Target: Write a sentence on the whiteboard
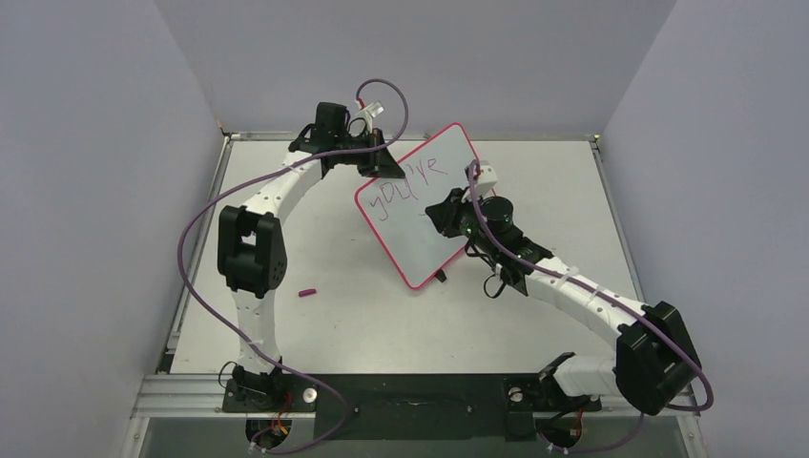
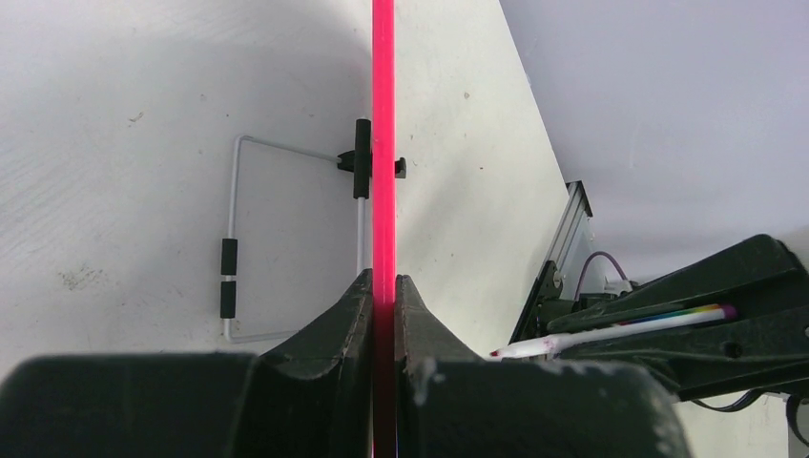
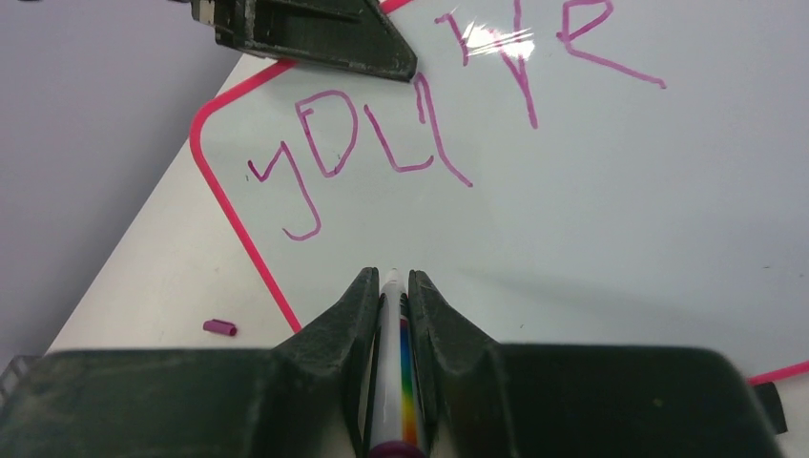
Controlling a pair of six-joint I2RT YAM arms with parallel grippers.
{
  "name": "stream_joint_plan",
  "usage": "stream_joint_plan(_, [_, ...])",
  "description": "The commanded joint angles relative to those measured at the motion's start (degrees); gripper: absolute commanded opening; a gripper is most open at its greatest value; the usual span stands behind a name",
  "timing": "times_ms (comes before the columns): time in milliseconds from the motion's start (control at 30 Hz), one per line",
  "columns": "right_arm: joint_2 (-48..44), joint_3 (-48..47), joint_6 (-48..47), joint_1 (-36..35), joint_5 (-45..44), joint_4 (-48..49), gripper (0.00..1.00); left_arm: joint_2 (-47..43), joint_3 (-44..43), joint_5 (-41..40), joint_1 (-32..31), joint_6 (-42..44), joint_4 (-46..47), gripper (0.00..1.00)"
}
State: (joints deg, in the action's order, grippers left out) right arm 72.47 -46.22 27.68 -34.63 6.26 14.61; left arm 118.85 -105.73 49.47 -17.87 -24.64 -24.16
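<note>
Pale grey walls close in a white table (image 1: 382, 324) on three sides, with a metal rail along its edges. Two arms reach over it from the near edge.

One whiteboard (image 1: 429, 239) stands tilted over the middle of the table, between the two arms, one corner down near the surface. A thin wire stand (image 2: 237, 239) is clipped to its red-pink rim.

The sentence (image 3: 382, 143) is a single purple line across the top of the board, roughly "you're".

The left gripper (image 2: 383, 286) is pressed together on the board's upper rim, which runs edge-on between its fingers. The right gripper (image 3: 392, 281) is nearly closed, pinching one marker pen (image 3: 396, 382) with a rainbow stripe; the tip points at the blank face below the writing, and the left wrist view shows a gap between them.

One small purple cap (image 1: 306, 293) lies on the table, left of the board.
</note>
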Motion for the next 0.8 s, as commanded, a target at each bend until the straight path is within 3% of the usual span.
stream_joint_plan(0, [3.6,-2.05,-0.47,-2.45,1.86,5.56,0.0,-5.42,-1.17,3.43,-0.67,0.12,0.91,0.0])
stream_joint_plan(767, [12.3,-6.85,-0.06,-7.76,-0.2,5.91,0.0,-7.39,1.16,3.02,-0.76,-0.27,1.97,0.0])
